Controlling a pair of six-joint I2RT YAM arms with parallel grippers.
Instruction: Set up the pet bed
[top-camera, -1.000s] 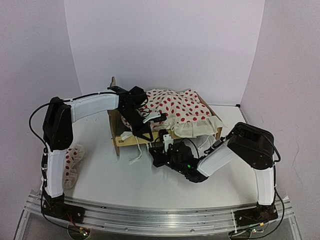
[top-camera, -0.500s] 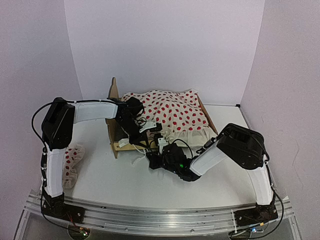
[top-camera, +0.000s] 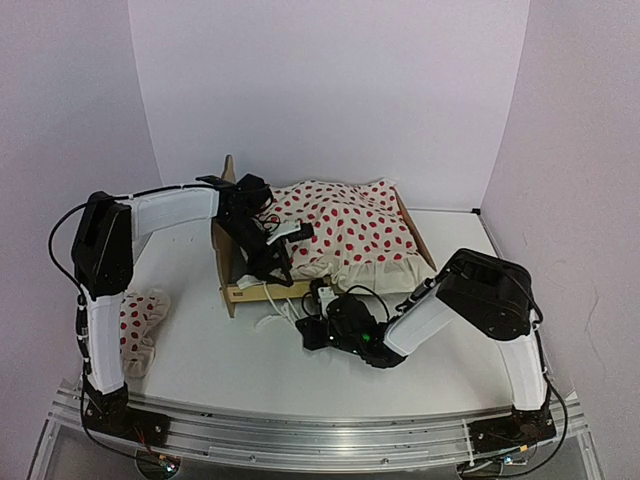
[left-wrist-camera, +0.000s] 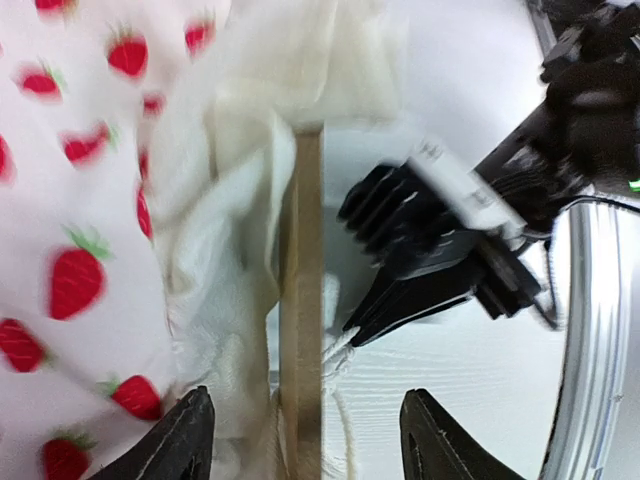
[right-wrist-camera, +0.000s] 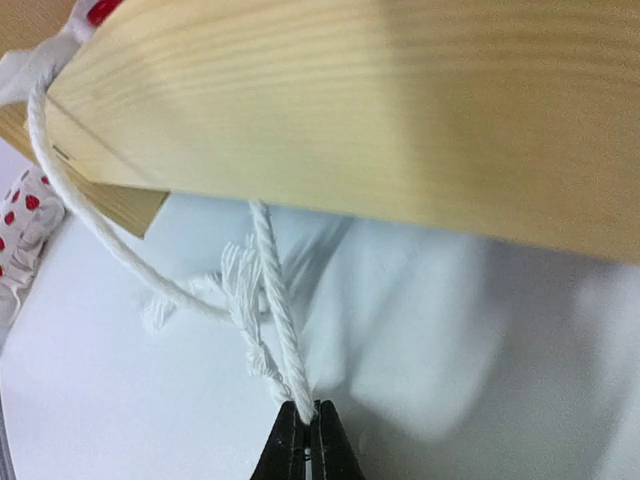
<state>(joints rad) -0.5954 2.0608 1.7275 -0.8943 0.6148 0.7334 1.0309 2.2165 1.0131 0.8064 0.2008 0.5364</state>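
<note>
The pet bed (top-camera: 246, 291) is a light plywood frame in mid-table, its headboard standing at the left. A cream cloth with red strawberries (top-camera: 345, 225) is draped over it and hides the mattress. My left gripper (top-camera: 274, 262) hovers open over the bed's front left corner. In the left wrist view its fingers (left-wrist-camera: 192, 438) straddle the wooden rail (left-wrist-camera: 300, 300) and the cloth's cream ruffle (left-wrist-camera: 225, 250), gripping neither. My right gripper (top-camera: 305, 318) lies low in front of the bed. It (right-wrist-camera: 308, 412) is shut on a white cord (right-wrist-camera: 275, 290) that runs under the rail (right-wrist-camera: 400, 100).
A small red-dotted pillow (top-camera: 140, 320) lies on the table at the left, by the left arm's base. Loose frayed cord ends (top-camera: 272, 320) rest on the table before the bed. White walls close in on the back and both sides.
My left gripper has opened and let go of a white cord, which now hangs over the front rail. The right gripper stays shut on the cord and has come down to the table.
</note>
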